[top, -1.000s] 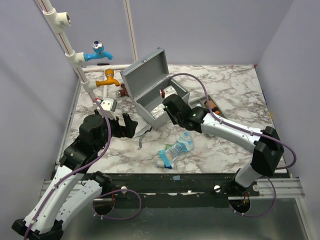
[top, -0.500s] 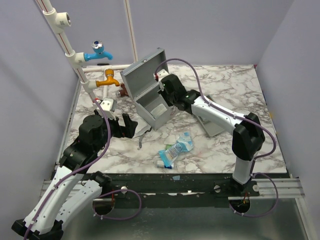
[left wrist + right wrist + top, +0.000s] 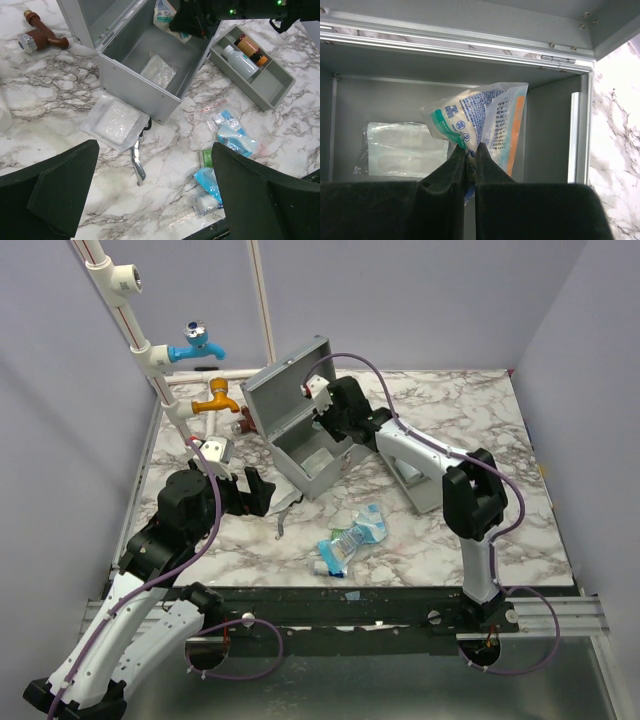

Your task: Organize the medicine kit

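Right arm has swung back since a second ago. It was by the box's right front corner then, and now the right end effector is over the open medicine kit, up near the raised lid. The arm still partly hides the tray, as before. The left arm hasn't budged.

The right wrist view shows its jaws pinched tight on the bottom edge of a printed packet, white with teal, blue and orange on it, hanging above the box interior. A clear pouch lies flat on the box floor.

The left end effector is spread wide with nothing in it, hovering over the worktop in front of the kit.

The kit sits back-left of centre, lid tipped back, close to the orange tap. Its tray lies out on the marble just right of the box, with a white bottle in one compartment. A white padded packet touches the box's front wall, and blue packets lie nearer the arms.
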### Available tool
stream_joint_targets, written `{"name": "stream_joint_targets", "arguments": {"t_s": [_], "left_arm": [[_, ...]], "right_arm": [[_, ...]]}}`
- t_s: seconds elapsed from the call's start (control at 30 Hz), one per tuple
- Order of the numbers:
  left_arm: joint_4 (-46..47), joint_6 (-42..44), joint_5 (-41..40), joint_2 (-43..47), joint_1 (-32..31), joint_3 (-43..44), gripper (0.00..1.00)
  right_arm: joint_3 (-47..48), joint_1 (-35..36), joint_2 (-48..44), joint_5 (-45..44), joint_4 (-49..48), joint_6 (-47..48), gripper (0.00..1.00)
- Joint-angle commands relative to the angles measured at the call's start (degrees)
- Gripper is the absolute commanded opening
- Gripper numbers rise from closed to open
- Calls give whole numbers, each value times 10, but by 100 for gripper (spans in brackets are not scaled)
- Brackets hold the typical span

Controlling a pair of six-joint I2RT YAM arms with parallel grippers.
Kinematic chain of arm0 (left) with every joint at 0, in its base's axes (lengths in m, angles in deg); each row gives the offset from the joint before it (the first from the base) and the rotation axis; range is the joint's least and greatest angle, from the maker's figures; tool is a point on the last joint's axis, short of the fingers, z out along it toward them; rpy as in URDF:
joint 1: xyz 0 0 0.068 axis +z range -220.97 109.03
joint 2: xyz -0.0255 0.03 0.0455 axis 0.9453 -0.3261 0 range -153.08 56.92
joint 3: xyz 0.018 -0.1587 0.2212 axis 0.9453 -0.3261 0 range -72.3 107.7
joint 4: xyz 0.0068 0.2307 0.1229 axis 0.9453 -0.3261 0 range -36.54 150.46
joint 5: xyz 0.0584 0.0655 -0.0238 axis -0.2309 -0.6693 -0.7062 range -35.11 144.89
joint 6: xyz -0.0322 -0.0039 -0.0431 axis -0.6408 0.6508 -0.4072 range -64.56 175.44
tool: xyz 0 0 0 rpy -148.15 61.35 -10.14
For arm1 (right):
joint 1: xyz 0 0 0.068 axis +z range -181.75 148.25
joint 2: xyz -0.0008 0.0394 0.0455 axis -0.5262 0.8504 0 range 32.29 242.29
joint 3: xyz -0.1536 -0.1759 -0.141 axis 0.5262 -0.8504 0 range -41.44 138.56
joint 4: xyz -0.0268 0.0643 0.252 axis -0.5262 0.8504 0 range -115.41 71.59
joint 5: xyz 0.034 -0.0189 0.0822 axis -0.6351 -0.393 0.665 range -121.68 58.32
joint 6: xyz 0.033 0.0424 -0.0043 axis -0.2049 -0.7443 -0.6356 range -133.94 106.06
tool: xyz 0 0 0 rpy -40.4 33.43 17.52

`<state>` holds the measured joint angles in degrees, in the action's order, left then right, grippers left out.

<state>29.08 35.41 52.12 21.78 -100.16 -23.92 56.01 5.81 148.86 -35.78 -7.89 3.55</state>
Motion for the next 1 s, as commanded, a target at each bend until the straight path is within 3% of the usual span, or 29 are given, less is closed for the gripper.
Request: {"name": "stream_joint_targets", "arguments": {"t_s": [0.0, 0.37, 0.73, 0.97], "left_arm": [[11, -3, 7, 5, 4, -2, 98], [10, -3, 8, 4, 4, -2, 98], [11, -3, 9, 0, 4, -2, 99], [13, -3, 13, -4, 4, -2, 98]], "right_arm": [[16, -12, 33, 23, -6, 18, 1], [67, -42, 112, -10, -18, -11, 1], [86, -44, 118, -23, -27, -39, 37], [78, -44, 68, -12, -23, -81, 47]]}}
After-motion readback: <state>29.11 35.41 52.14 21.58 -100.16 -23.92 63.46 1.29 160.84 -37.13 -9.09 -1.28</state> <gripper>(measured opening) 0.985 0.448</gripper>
